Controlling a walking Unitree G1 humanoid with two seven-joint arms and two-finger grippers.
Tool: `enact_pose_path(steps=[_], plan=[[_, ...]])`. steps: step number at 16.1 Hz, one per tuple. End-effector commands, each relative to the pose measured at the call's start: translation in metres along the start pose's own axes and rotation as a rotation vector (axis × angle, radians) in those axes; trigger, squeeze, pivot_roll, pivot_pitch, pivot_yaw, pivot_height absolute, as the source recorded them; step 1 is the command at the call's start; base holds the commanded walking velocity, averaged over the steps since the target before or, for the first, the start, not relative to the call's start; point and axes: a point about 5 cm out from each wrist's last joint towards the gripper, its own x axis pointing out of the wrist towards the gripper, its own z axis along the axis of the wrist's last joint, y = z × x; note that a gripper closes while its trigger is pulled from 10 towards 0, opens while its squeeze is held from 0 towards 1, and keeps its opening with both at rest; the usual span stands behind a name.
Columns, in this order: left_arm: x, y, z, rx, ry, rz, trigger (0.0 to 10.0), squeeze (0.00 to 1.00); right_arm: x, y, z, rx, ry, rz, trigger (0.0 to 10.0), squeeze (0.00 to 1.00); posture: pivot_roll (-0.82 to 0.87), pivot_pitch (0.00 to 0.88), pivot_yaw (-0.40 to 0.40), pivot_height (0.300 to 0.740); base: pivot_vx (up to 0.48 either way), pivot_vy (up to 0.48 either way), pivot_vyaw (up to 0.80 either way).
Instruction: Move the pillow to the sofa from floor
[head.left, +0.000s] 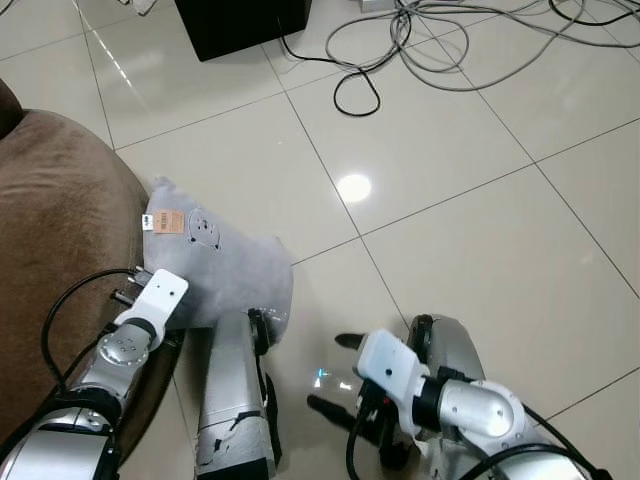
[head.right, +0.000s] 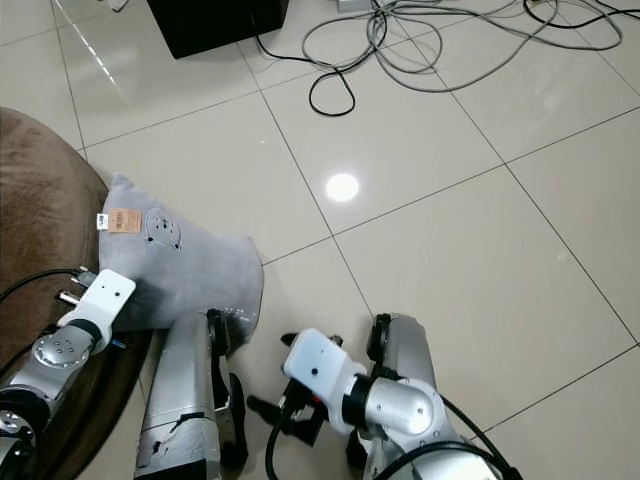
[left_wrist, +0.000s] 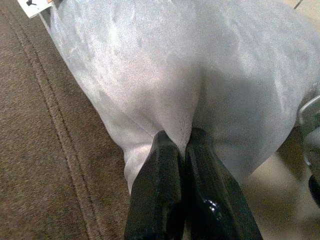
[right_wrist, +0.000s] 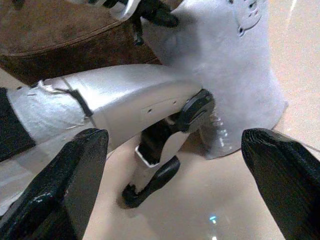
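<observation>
Left wrist view: left gripper (left_wrist: 186, 142) has its two black fingers pressed together on a pinched fold of the soft grey fabric pillow (left_wrist: 200, 75), so it is clamped on the pillow's lower edge. Pillow bulk sits straight ahead of the fingertips, with the brown suede sofa (left_wrist: 45, 150) right alongside the gripper and touching the pillow's side. Head views: pillow (head.left: 215, 265) leans against the rounded sofa arm (head.left: 60, 230), its lower edge over the cream glossy tiled floor (head.left: 450, 170); whether any corner touches the tile is hard to tell. Long axis runs up and away from the left gripper, tilted toward the sofa, small orange-and-white tag (head.left: 164, 221) at the far top corner. Right gripper (right_wrist: 175, 165) is spread wide and empty, low over the floor, pillow ahead of it and off to one side with the robot's silver leg (right_wrist: 125, 105) in between; in the head view its wrist (head.left: 395, 365) sits well apart from the pillow. Left arm is clearly nearer and already has the hold. Judgement: the key relation is sofa directly beside the grasp, so the next move likely needs lift plus a short sideways carry over the sofa arm. Risk: thin fabric pinch could slip. Black box (head.left: 240, 25) and grey cables (head.left: 450, 40) lie far beyond, out of the way.
</observation>
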Motion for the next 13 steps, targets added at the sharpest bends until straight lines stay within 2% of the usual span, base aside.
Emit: enact_pose_path(steps=[1,3,4,5,6,8,9,11,12,13], plan=[[-0.001,-0.013,-0.001,-0.067,-0.034,-0.051,0.0,0.0,-0.001,-0.003,-0.009,0.028,0.012,-0.028,10.0,0.0,0.11,0.323,0.06,0.541,0.0,0.0,0.0],[0.001,-0.023,0.014,-0.113,-0.125,-0.088,0.0,0.0,-0.001,-0.013,-0.014,0.032,0.018,-0.104,10.0,0.0,0.11,0.277,0.061,0.541,0.0,0.0,0.0],[0.0,-0.029,0.034,-0.153,-0.265,-0.124,0.0,0.0,-0.004,-0.024,-0.014,0.054,0.009,-0.223,10.0,0.0,0.1,0.244,0.063,0.541,0.0,0.0,0.0],[-0.001,-0.033,0.047,-0.172,-0.345,-0.143,0.0,0.0,-0.006,-0.032,-0.015,0.075,0.004,-0.288,10.0,0.0,0.1,0.227,0.067,0.541,0.0,0.0,0.0],[-0.007,-0.037,0.078,-0.194,-0.523,-0.196,0.0,0.0,-0.01,-0.046,-0.016,0.109,-0.003,-0.397,10.0,0.0,0.08,0.206,0.072,0.541,0.0,0.0,0.0],[-0.011,-0.039,0.098,-0.191,-0.616,-0.227,0.0,0.0,-0.011,-0.056,-0.02,0.122,-0.007,-0.459,10.0,0.0,0.07,0.186,0.075,0.541,0.0,0.0,0.0],[-0.021,-0.027,0.126,-0.205,-0.741,-0.204,0.0,0.0,-0.016,-0.065,-0.023,0.176,-0.025,-0.563,10.0,0.0,0.07,0.135,0.081,0.541,0.0,0.0,0.0],[-0.029,-0.017,0.146,-0.236,-0.824,-0.167,0.0,0.0,-0.02,-0.071,-0.028,0.222,-0.035,-0.644,10.0,0.0,0.07,0.086,0.082,0.541,0.0,0.0,0.0],[-0.041,-0.007,0.163,-0.28,-0.889,-0.126,0.0,0.0,-0.022,-0.078,-0.033,0.254,-0.02,-0.72,10.0,0.0,0.08,0.02,0.085,0.541,0.0,0.0,0.0],[-0.045,-0.004,0.167,-0.296,-0.905,-0.12,0.0,0.0,-0.022,-0.082,-0.036,0.264,-0.011,-0.743,10.0,0.0,0.08,0.011,0.084,0.541,0.0,0.0,0.0]])
